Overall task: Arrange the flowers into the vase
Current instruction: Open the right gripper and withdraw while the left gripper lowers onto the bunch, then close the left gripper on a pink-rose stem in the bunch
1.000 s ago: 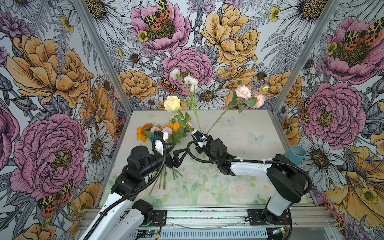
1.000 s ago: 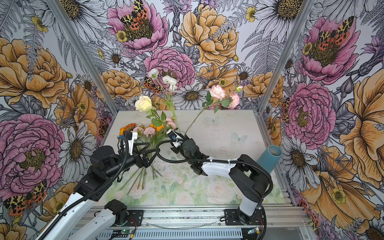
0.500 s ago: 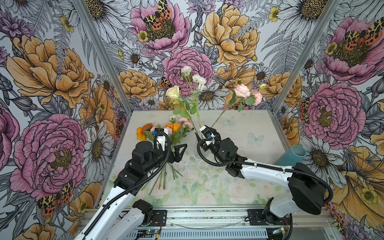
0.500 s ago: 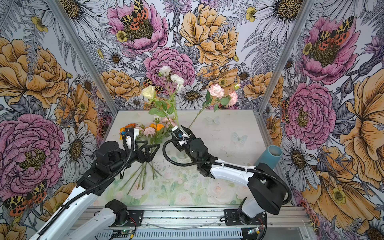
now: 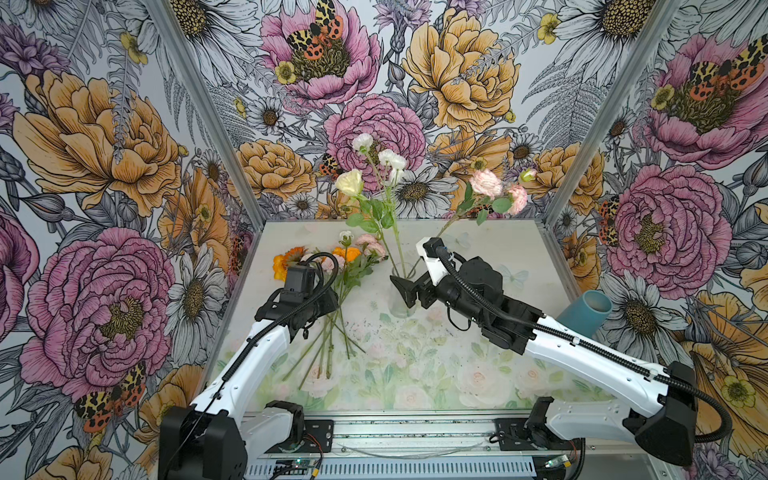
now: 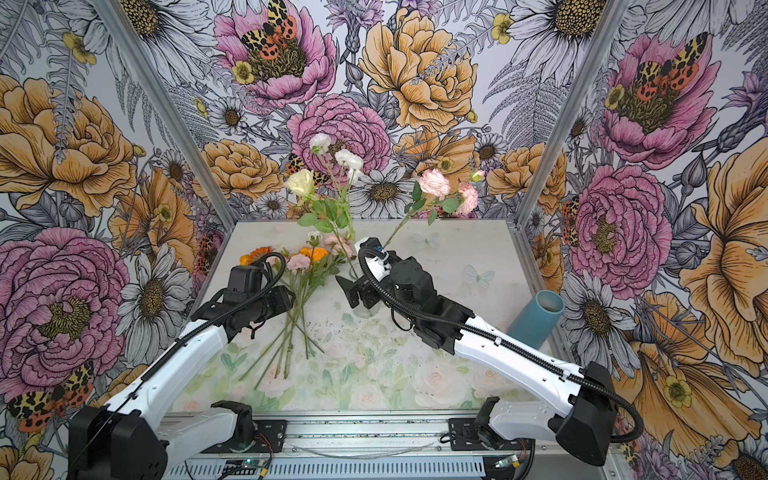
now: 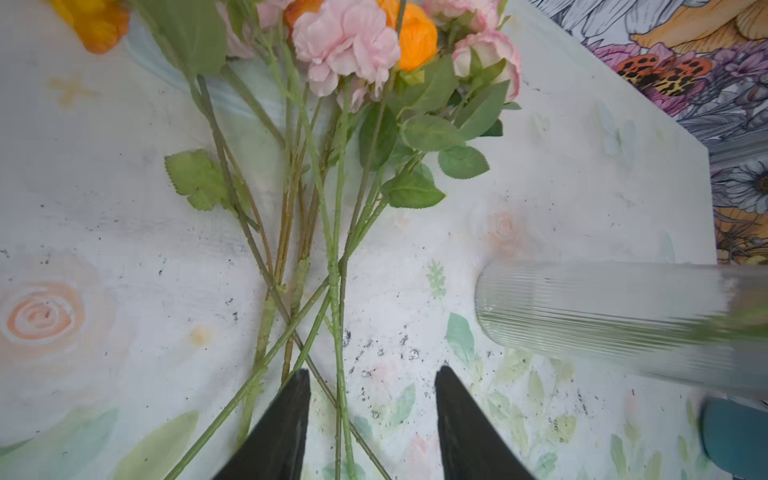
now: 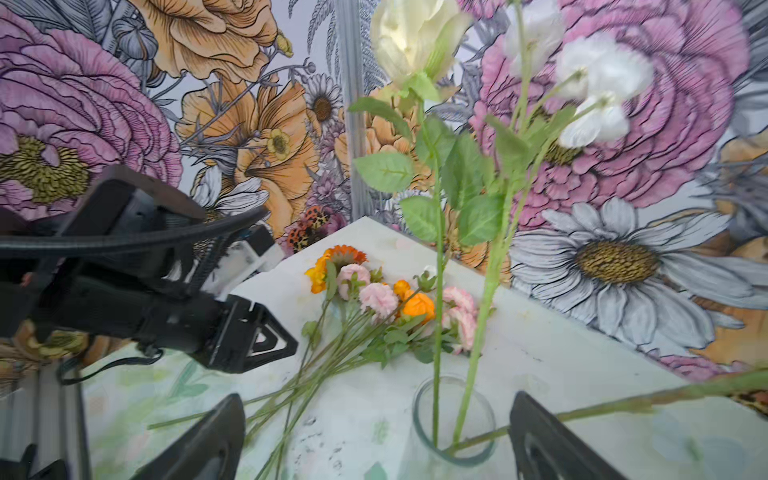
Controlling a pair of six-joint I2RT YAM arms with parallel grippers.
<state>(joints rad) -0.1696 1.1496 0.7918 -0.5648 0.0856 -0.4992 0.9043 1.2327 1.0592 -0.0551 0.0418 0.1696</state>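
Note:
A clear ribbed glass vase [image 5: 401, 299] stands mid-table with three flowers in it: a cream rose [image 5: 349, 183], a white-bloomed stem [image 5: 390, 158] and a pink-bloomed stem [image 5: 486, 183] that leans right. My right gripper [image 8: 376, 399] is open wide just above and beside the vase's rim [image 8: 455, 415], holding nothing. Several loose flowers [image 5: 345, 266] with pink and orange blooms lie in a bunch left of the vase. My left gripper [image 7: 374, 374] hangs low over their crossed stems [image 7: 332, 291], jaws apart, with several stems running between them.
A teal cylinder [image 5: 584, 309] leans at the table's right edge. Flowered walls close in the table on three sides, and a metal rail [image 5: 395, 432] runs along the front. The right arm's wrist [image 8: 137, 257] is close to the vase.
My right gripper has opened and let go of the cream and white stems, which now stand upright in the vase. The left gripper has dropped over the bunch's stems and narrowed its jaws.

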